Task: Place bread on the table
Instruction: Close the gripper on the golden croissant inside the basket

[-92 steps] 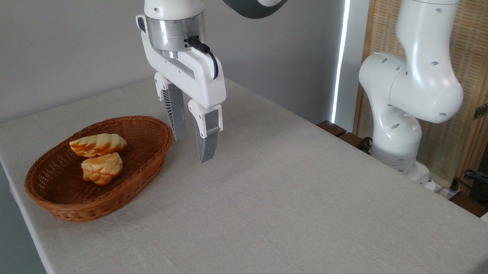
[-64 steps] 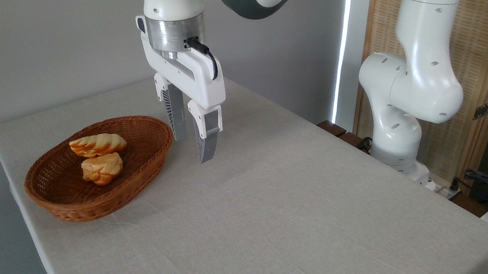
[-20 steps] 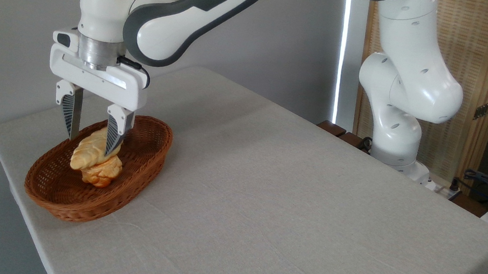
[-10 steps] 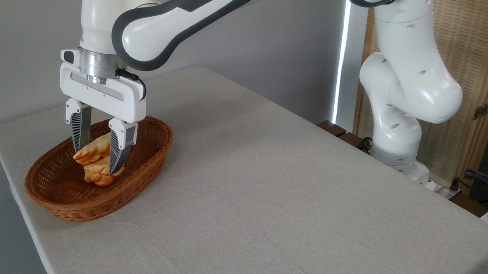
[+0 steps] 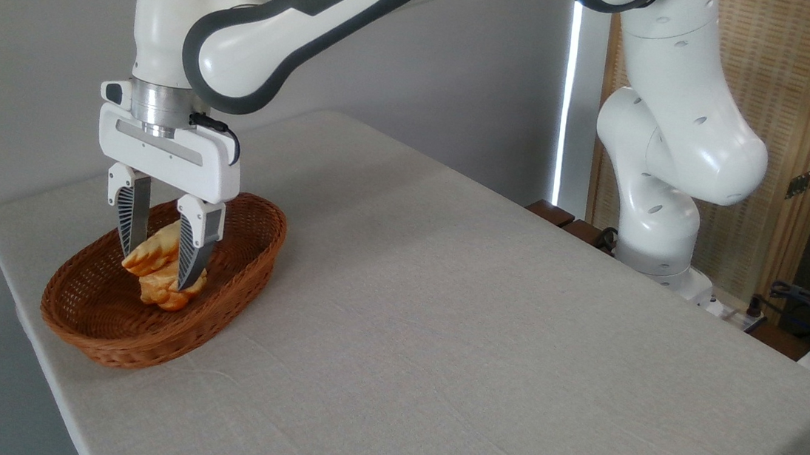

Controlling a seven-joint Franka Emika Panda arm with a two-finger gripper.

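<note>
Where it hangs over the basket at the table's left end, the pincer straddles the bread, fingers either side; whether clenched, cannot tell. Bread: inside basket, long axis tilted up-right, atop the roll. Bare cloth lies rightward.

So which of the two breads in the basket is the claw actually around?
The long braided loaf, tilted between the end effector's fingers. The small lumpy roll sits lower in the basket, beneath the loaf, outside the fingers.
</note>
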